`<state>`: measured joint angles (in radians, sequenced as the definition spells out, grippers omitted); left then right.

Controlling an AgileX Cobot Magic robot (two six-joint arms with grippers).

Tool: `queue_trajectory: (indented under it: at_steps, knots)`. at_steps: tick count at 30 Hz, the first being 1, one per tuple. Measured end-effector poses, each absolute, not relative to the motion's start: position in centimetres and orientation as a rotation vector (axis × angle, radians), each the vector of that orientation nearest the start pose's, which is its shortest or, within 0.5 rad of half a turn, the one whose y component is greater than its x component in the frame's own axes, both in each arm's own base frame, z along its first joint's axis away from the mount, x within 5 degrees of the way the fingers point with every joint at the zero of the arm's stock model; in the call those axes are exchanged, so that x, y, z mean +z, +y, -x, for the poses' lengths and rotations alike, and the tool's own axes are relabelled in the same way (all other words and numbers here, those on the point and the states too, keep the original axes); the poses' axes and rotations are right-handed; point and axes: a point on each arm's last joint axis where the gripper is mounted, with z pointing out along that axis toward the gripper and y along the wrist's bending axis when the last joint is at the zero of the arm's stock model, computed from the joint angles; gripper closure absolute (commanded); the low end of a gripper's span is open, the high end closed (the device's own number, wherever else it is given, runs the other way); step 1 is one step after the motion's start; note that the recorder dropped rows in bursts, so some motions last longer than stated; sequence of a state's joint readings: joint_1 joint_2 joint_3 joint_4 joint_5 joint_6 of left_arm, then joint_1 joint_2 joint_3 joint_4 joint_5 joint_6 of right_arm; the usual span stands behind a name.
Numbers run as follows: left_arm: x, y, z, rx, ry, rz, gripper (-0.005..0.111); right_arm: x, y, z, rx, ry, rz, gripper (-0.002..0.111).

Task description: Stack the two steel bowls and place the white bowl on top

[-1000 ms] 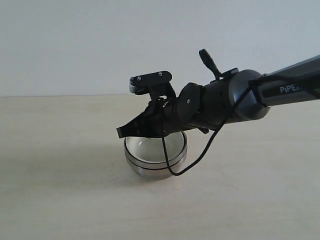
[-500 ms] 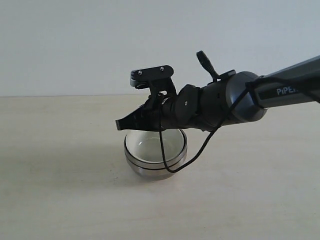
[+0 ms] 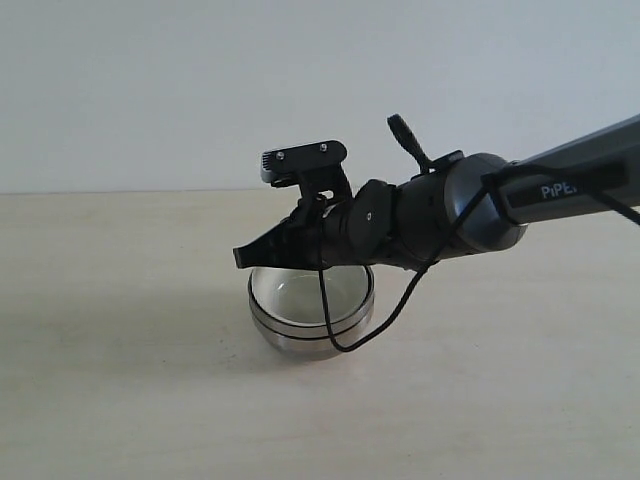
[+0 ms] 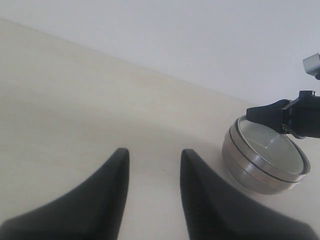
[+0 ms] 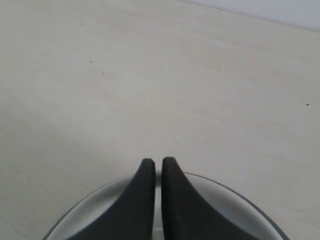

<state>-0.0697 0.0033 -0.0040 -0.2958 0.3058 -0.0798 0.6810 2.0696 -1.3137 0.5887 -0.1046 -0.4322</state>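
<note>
The two steel bowls [image 3: 290, 330] sit nested on the worktop [image 3: 120, 400] with the white bowl on top, so the right gripper [image 3: 240, 258], fingers [image 5: 145, 200] pinched together empty above them, probably has no bowl left to fetch.

My right fingers [image 5: 145, 200] and left fingers [image 4: 100, 200] are matte black. The steel bowls [image 3: 310, 325] gleam silver-grey, ringed by two thin dark lines. The surface [image 3: 120, 380] is plain pale beige, the wall [image 3: 150, 90] off-white. My arm [image 3: 470, 210] is dark grey with white lettering.
</note>
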Motion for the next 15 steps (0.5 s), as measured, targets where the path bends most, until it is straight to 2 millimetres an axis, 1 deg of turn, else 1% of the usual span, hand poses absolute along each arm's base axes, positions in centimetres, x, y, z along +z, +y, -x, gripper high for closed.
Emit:
queue_trajectory:
  at_steps: [9, 15]
  knots:
    - [18.79, -1.18, -5.36, -0.389, 1.781, 0.198, 0.074, 16.72, 28.18, -35.98, 0.415, 2.082, 0.494, 0.108]
    - [18.79, -1.18, -5.36, -0.389, 1.781, 0.198, 0.074, 16.51, 28.19, -36.03, 0.414, 2.085, 0.489, 0.108]
